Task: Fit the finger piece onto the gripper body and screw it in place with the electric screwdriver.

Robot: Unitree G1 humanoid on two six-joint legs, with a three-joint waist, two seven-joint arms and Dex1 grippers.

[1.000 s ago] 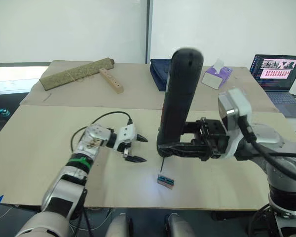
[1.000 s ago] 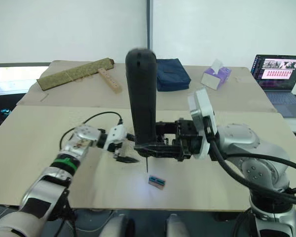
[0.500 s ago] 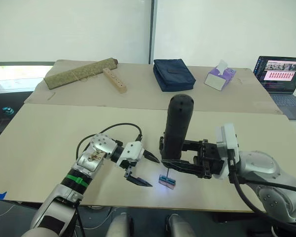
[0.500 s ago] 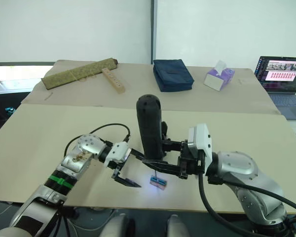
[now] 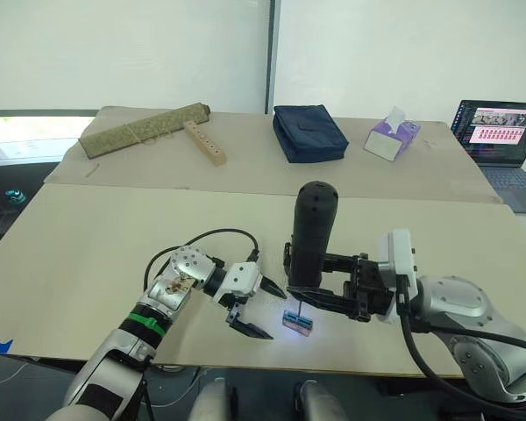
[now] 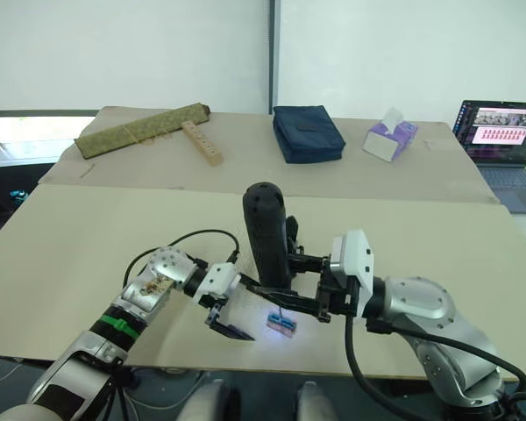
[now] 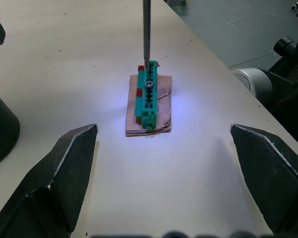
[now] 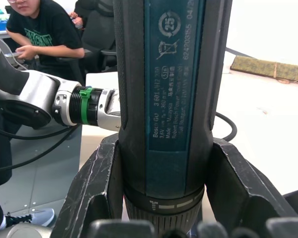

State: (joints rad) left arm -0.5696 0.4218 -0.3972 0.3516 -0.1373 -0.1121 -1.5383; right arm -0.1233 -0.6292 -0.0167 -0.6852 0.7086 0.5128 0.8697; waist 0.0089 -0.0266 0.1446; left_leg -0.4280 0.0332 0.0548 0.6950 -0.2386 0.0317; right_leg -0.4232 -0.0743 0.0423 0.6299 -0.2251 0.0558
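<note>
Electric screwdriver [image 5: 312,239]: stands upright near the front edge of the surface [image 5: 88,254], long axis vertical, rounded end up. Its thin bit [image 7: 146,30] points straight down onto a screw head in the small green-and-brown block [image 7: 149,105]. Judged purpose: held plumb so the tip can seat on the screw, probably to pick it up before fastening. A bluish-white glow from the tool lights the surface around the block.

Right hand [image 5: 333,288]: clenched on the lower barrel of the screwdriver, one finger [image 8: 97,183] on each side, reaching in sideways from the right so the tool stays vertical.

Green-and-brown block: lies flat directly beneath the screwdriver, a green toothed strip on a brown backing.

Left hand [image 5: 261,309]: released, fingers [image 7: 54,173] spread wide with nothing between them, just to the left of the screwdriver and facing the block. Judged purpose: watching or ready to steady the block.

Behind the screwdriver, well apart: dark blue pouch [image 5: 309,132], wooden strip with holes [image 5: 202,142], rolled green mat [image 5: 142,129], tissue box [image 5: 391,138], open laptop [image 5: 501,132] at the far right.

Beyond the surface, in the right wrist view: a seated person [image 8: 42,37].
</note>
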